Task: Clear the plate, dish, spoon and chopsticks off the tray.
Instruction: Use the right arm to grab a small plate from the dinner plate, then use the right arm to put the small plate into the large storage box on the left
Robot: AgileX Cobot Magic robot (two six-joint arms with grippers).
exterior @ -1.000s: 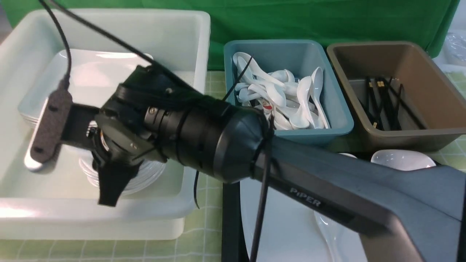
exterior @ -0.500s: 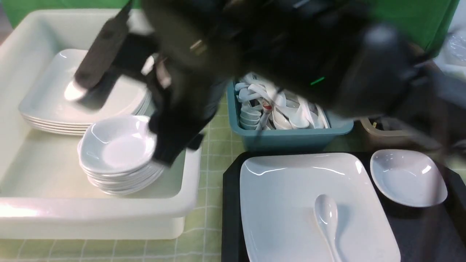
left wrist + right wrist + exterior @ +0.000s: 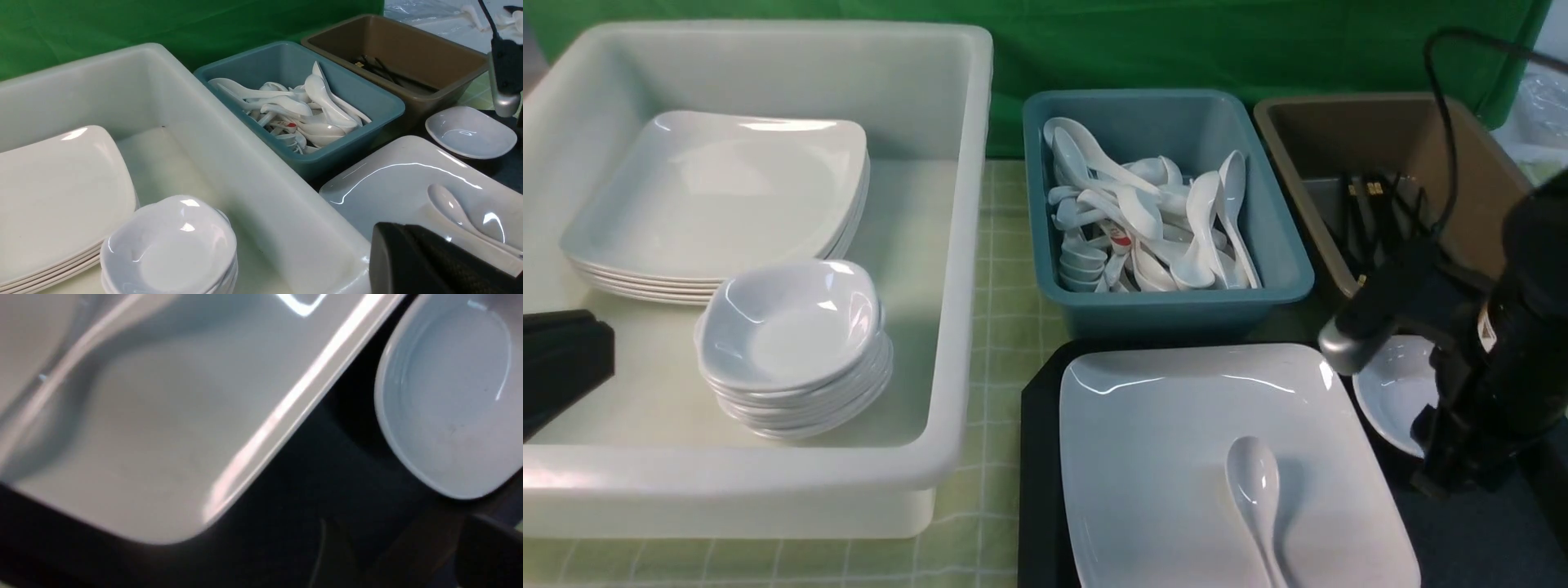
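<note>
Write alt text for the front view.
Black tray holds a white plate with a spoon on it and a small dish partly hidden by the right arm. Behind: teal bin of spoons, brown bin of chopsticks; left, white bin of stacked plates and dishes.

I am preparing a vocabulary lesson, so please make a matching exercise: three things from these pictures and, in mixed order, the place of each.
1 lone glossy white soup spoon
2 thin black chopsticks
3 stack of small deep white dishes

A brown plastic bin
B big white plastic bin
C large white squarish plate on the black tray

Pairs: 1-C, 2-A, 3-B
</note>
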